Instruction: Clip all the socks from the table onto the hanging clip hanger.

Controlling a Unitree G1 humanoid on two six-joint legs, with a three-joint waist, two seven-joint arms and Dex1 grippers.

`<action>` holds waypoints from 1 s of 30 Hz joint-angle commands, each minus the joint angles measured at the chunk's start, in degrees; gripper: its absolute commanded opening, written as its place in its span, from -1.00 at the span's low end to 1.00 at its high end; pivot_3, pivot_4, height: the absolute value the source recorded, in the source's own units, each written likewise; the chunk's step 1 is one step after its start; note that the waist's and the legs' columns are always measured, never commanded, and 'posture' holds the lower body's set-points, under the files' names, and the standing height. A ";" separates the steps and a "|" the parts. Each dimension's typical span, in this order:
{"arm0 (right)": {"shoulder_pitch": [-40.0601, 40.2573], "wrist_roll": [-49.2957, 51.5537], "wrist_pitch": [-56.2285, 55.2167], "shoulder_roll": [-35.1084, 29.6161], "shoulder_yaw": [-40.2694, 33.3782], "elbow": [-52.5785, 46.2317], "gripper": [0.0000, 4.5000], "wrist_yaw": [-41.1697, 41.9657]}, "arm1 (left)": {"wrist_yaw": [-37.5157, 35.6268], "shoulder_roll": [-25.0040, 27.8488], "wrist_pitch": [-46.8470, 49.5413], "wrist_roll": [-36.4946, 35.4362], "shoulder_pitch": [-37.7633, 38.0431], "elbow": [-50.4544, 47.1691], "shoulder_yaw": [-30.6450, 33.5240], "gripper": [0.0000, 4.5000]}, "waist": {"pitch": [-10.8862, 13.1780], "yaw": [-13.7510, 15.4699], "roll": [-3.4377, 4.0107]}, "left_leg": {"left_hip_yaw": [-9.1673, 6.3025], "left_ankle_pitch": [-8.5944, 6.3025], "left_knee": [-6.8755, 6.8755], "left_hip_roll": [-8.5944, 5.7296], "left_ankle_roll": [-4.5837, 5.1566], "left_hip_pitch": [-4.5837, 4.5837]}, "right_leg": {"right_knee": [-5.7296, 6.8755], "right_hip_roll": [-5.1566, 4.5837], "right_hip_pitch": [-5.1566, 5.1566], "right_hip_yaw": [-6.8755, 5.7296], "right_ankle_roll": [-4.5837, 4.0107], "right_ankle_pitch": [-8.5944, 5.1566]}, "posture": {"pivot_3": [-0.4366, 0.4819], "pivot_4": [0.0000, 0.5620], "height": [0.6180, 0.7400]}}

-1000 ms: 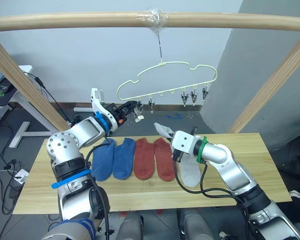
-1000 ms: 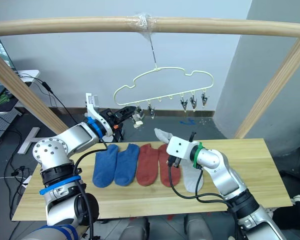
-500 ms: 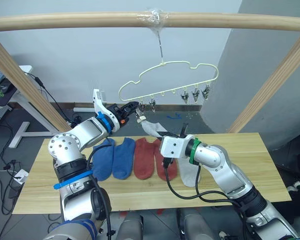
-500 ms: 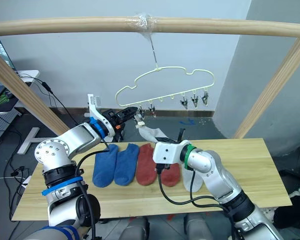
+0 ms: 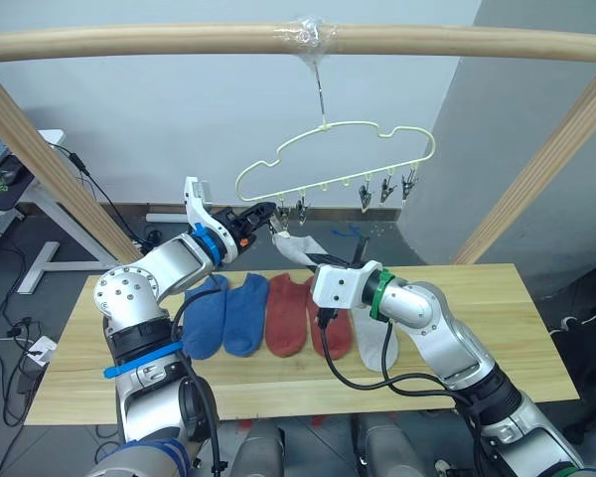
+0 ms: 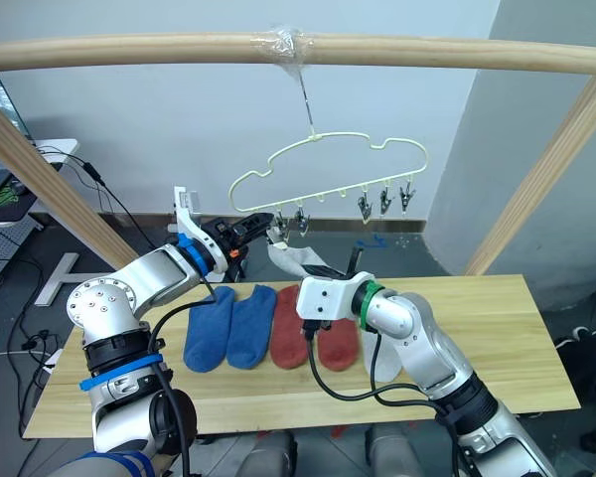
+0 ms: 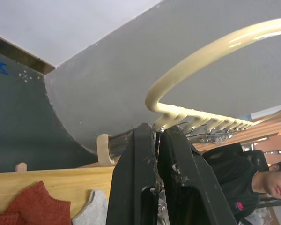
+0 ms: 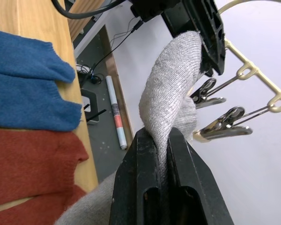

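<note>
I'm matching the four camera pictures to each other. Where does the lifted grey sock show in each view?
Left eye view: grey sock, centre, below the clip hanger.
Right eye view: centre, under the hanger's left clips.
Left wrist view: not recognisable.
Right wrist view: centre, pinched in the right gripper.
Shared landmark: the clip hanger.

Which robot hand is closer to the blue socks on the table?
The right. The right gripper holds a grey sock up by the clip hanger, above the red socks. The left gripper is higher, pinching a clip above the blue socks.
</note>
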 commanded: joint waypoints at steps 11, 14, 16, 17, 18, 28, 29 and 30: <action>-1.68 -0.40 -0.75 1.93 -0.09 1.11 -1.00 -0.87 | -1.38 1.31 -1.13 -5.00 0.70 -3.10 -1.05 -0.87 | 0.01 0.02 -0.01 | 0.00 0.01 -0.01 0.00 -0.01 -0.05 | 0.00 0.00 -0.06 0.00 0.00 0.00 | 0.04 -0.27 1.00; -1.80 -0.33 -0.90 1.92 -0.29 1.39 -1.00 -0.86 | -1.34 1.66 -1.31 -5.77 1.07 -3.33 -1.31 -0.52 | 0.01 0.02 -0.01 | 0.00 0.01 -0.01 0.00 -0.02 -0.06 | 0.00 0.00 -0.06 0.00 0.00 0.00 | 0.04 -0.28 1.00; -1.87 -0.29 -1.08 1.84 -0.35 1.56 -1.00 -0.89 | -1.00 1.74 -1.59 -6.32 1.16 -3.21 -1.47 -0.22 | 0.01 0.02 -0.01 | 0.00 0.01 -0.01 0.00 -0.02 -0.06 | 0.00 0.00 -0.06 0.00 0.00 0.00 | 0.05 -0.28 1.00; -1.86 -0.25 -1.12 1.81 -0.38 1.61 -1.00 -0.88 | -0.90 1.85 -1.66 -6.60 1.22 -3.19 -1.54 -0.08 | 0.00 0.03 -0.01 | 0.00 0.01 -0.01 0.00 -0.01 -0.05 | 0.00 0.00 -0.06 0.00 0.00 0.00 | 0.05 -0.28 1.00; -1.85 -0.17 -1.14 1.80 -0.39 1.66 -1.00 -0.82 | -0.92 2.17 -1.61 -6.92 1.37 -3.29 -1.59 0.04 | 0.01 0.03 -0.01 | 0.00 0.01 -0.01 0.00 -0.01 -0.05 | 0.00 0.00 -0.06 0.00 0.00 0.00 | 0.05 -0.28 1.00; -3.02 2.37 -1.14 4.30 -0.88 5.98 -1.00 -1.18 | 2.27 8.15 0.22 -14.71 6.71 -8.12 0.51 0.99 | 0.02 -0.09 -0.05 | 0.00 0.00 -0.05 0.01 0.00 -0.05 | 0.00 0.00 -0.08 0.01 -0.01 0.00 | 0.10 -0.29 1.00; -3.23 2.92 -1.06 4.83 -1.00 6.57 -1.00 -1.16 | 2.69 9.19 0.58 -16.13 7.95 -9.11 0.52 0.99 | 0.02 -0.14 -0.05 | 0.01 0.00 -0.06 0.02 0.00 -0.04 | 0.00 0.00 -0.09 0.02 -0.01 0.00 | 0.12 -0.30 1.00; -3.40 4.20 -0.48 5.95 -1.45 7.35 -1.00 -1.02 | 3.02 10.80 1.12 -18.22 9.40 -10.07 0.88 0.99 | 0.02 -0.09 -0.05 | 0.02 0.00 -0.09 0.03 0.00 -0.03 | 0.01 0.00 -0.09 0.03 -0.02 -0.01 | 0.12 -0.30 1.00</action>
